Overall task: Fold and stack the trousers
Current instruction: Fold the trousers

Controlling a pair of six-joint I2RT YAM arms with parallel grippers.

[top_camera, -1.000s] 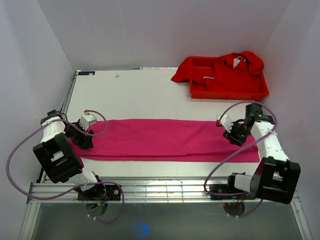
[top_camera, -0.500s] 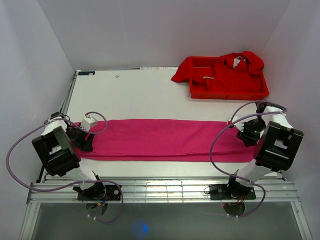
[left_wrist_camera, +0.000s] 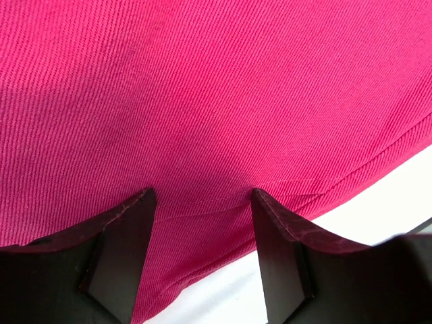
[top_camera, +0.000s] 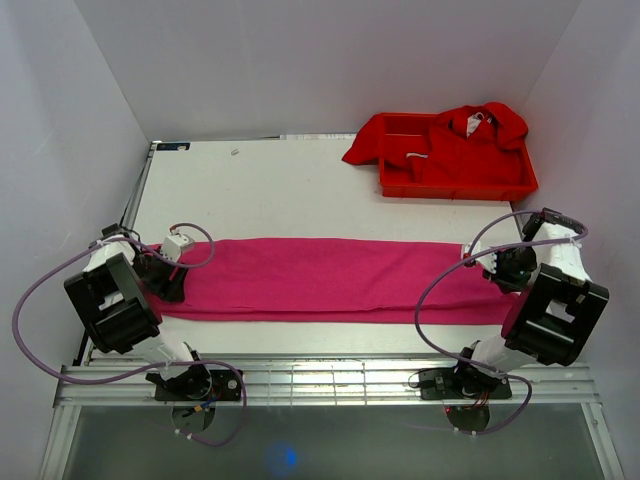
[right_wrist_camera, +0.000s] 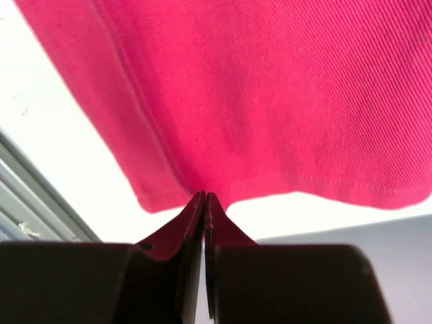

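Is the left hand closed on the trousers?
No, the left hand is open, its two fingers standing well apart with the flat fabric of the trousers showing between them.

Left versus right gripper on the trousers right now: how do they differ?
The left gripper is open, jaws apart with the trousers showing between them; the right gripper is shut, jaws pressed together. The left is over cloth just inside the hem; the right's tips meet at the hem edge, and whether they pinch it is unclear. Both sit low at opposite ends of the trousers.
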